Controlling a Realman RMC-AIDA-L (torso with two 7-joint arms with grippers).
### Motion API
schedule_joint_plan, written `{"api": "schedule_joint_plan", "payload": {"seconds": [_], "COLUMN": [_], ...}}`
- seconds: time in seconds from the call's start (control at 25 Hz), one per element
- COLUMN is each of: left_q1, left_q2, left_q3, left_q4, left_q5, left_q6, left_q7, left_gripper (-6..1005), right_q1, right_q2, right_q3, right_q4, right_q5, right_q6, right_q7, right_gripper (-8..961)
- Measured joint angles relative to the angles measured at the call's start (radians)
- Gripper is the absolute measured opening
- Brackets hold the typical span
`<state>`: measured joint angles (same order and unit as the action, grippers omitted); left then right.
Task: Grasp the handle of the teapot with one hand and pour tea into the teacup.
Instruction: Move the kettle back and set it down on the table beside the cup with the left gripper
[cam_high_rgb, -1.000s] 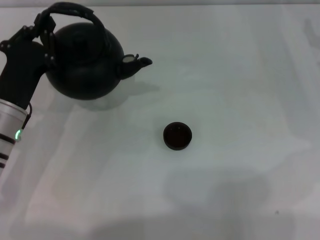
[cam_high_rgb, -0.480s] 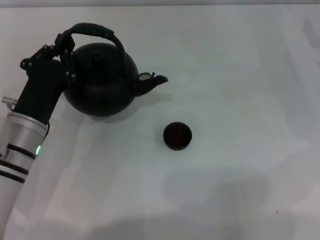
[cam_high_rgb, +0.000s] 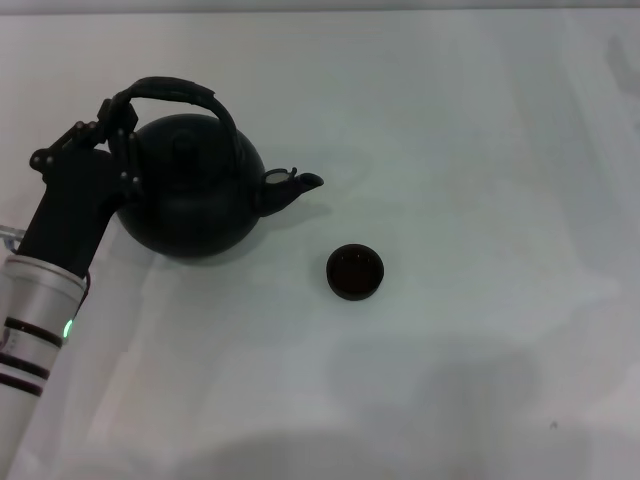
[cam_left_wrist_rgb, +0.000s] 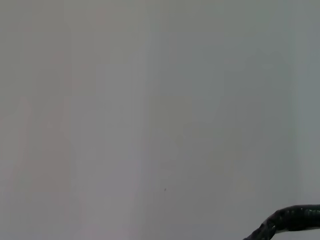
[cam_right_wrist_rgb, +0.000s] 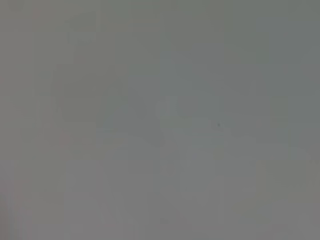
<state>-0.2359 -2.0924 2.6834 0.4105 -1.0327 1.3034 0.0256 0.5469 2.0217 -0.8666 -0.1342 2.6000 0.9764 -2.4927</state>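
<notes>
**One arm at work: left gripper clamped on the teapot's handle, teacup apart on the bench**

One arm alone shows in the head view; the left gripper (cam_high_rgb: 118, 118) has its dark fingers closed around the left end of the handle (cam_high_rgb: 180, 92), the black arched hoop that spans over the teapot (cam_high_rgb: 190, 200); behind the gripper a black wrist section runs down to a silver forearm with dark bands and a small green light, coming in from the lower left edge.

The teapot is a large round matte black pot in the left half of the white bench (cam_high_rgb: 480, 150); its small lid knob (cam_high_rgb: 182, 142) shows just under the arch of the handle; its short spout (cam_high_rgb: 290, 187) juts to the right, toward the middle of the bench, with the tip slightly raised; a soft shadow lies along the pot's lower edge, and whether the pot's base touches the bench cannot be told.

The teacup (cam_high_rgb: 355, 272) is a small round dark cup without a handle, standing upright on the bench, to the right of the teapot and nearer the robot; it lies near the spout but clear of it, with bare bench between the two.

The left wrist view shows pale surface and only a curved stretch of the black handle (cam_left_wrist_rgb: 292, 220) at one corner; the right wrist view shows plain grey surface; the right gripper appears in no view.
</notes>
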Motion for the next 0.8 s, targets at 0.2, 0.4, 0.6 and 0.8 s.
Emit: {"api": "schedule_joint_plan", "payload": {"seconds": [0.2,0.4,0.6,0.8], "left_q1": [-0.006,-0.030,-0.036,-0.035], "left_q2": [0.001,0.006,0.003,0.004], "left_q3": [0.000,-0.001,0.000,0.005], "left_q4": [-0.012,-0.029,-0.038,-0.038], "left_q5": [0.003,0.001,0.008,0.010], "left_q6": [-0.004,-0.035,-0.040,-0.047], "left_q7": [0.000,-0.005,-0.008,-0.017], "left_gripper": [106,107,111,116], "right_q1": [0.004,0.003,0.002,0.003], "right_q2": [0.002,0.003,0.004,0.005], "right_q3": [0.000,0.000,0.000,0.000], "right_q4": [0.000,0.000,0.001,0.001], "right_q5": [0.000,0.000,0.000,0.000], "right_q6": [0.000,0.001,0.005,0.005], "right_q7": [0.000,0.000,0.000,0.000], "right_gripper": [834,834,834,834]}}
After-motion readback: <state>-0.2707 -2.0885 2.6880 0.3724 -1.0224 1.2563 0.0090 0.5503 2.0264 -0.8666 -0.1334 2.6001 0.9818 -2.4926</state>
